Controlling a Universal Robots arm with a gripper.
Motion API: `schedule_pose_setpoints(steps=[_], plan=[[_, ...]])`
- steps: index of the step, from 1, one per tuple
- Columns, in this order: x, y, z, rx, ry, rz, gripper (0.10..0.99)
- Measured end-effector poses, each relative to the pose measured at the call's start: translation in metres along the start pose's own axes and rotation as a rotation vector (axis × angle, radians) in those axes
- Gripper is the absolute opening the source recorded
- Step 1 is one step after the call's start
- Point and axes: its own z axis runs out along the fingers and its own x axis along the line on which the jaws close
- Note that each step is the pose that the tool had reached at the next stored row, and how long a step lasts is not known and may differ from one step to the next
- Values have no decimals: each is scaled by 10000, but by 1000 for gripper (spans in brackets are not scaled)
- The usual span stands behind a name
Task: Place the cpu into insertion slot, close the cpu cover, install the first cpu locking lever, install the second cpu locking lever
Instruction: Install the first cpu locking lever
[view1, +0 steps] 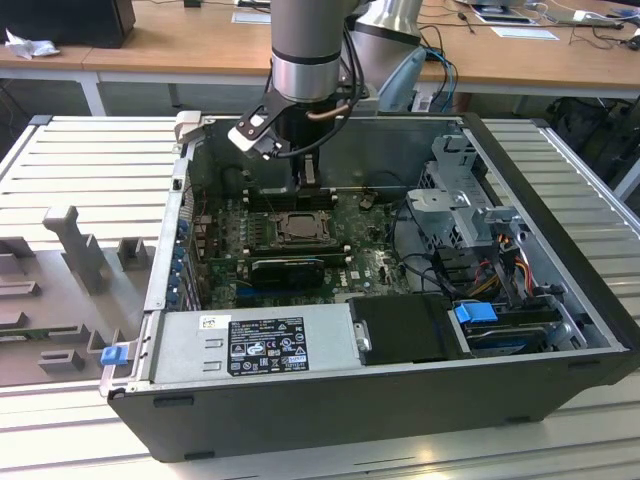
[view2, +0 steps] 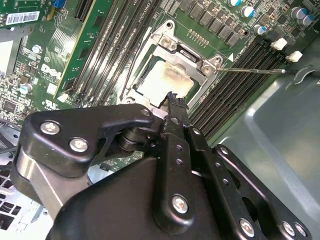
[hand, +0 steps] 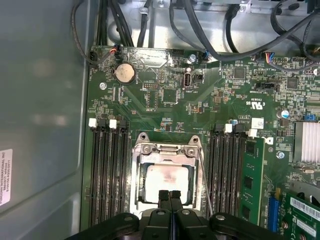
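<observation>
Exterior view: gripper (view1: 308, 182) hangs close over the insertion slot (view1: 300, 228). First wrist view: memory slots (hand: 107, 170) lie just beside the slot, the cpu (hand: 167, 182) is seated in it under the lowered cpu cover (hand: 167, 148), and a wire lever (hand: 204, 180) runs along the slot's other side. Fingers (hand: 163, 197) are pressed together at the slot's edge.

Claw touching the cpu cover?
Cannot tell. In the first wrist view the shut claw overlaps one edge of the cpu cover; neither contact nor a gap shows plainly.
</observation>
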Motion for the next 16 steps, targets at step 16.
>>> schedule_pose_setpoints(steps=[16], plan=[[1,3,-114,0,0,0,106]])
